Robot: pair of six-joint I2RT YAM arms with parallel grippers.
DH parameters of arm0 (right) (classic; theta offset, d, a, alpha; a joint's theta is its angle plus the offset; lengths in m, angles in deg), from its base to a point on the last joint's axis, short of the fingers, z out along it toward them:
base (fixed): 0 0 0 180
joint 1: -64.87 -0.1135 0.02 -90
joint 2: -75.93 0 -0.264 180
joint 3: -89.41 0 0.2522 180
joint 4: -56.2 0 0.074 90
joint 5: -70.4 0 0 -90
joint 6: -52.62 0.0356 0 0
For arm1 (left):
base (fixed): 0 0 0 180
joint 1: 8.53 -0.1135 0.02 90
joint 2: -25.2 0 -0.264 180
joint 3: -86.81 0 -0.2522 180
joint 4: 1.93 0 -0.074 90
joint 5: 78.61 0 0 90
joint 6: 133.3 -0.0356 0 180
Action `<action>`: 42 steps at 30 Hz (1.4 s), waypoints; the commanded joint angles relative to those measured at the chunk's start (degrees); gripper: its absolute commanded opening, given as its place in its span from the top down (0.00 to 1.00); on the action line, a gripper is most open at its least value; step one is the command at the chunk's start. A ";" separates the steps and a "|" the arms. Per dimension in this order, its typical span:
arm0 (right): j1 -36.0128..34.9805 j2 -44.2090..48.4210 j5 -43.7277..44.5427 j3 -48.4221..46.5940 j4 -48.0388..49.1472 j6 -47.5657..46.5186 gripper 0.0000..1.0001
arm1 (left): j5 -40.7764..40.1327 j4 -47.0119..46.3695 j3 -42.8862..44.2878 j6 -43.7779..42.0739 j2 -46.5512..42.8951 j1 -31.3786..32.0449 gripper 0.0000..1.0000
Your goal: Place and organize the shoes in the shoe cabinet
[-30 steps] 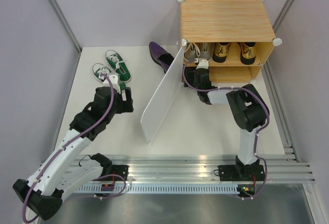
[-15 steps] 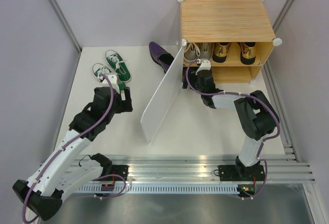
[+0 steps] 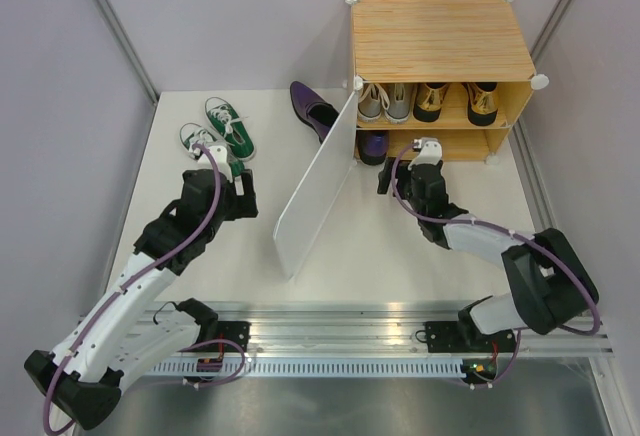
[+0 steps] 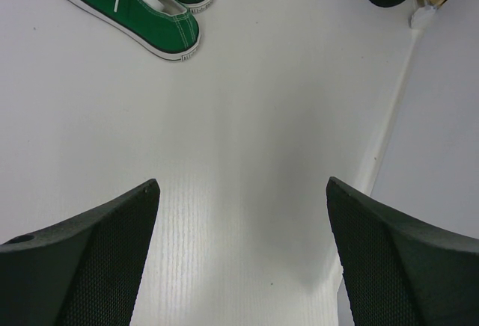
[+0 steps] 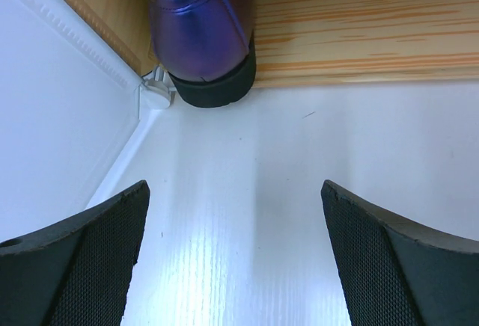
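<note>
From above, the shoe cabinet (image 3: 440,36) stands at the 1 o'clock corner of the bench (image 3: 400,256). Its white door (image 3: 315,191) is swung wide from the left front corner and slants out toward 7 o'clock, splitting the open surface into two bays. On the upper shelf the grey sneakers (image 3: 385,103) sit at the left and the gold shoes (image 3: 455,102) at the right, heels along the front edge. On the lower shelf one purple shoe (image 5: 202,34) is tucked into the left end, its heel right at the shelf's front lip and just beside the white corner connector (image 5: 156,90). The rest of that shelf shows bare wood. The right claw (image 5: 232,251) hangs in front of that heel, fingers spread wide and holding nothing, with bare bench under it. The other purple shoe (image 3: 312,108) lies on the bench at 11 o'clock of the door's hinge, close to the cabinet's left side. The green sneakers (image 3: 220,128) lie side by side at 10 o'clock, near the left edge. The left claw (image 4: 239,251) is near them at their 6 o'clock, fingers apart and empty, with free bench between it and the door.
</note>
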 commanded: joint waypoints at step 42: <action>10.07 30.37 25.31 22.39 7.36 -2.08 0.04 | -1.58 -1.75 -0.77 -0.48 -0.22 -0.64 0.05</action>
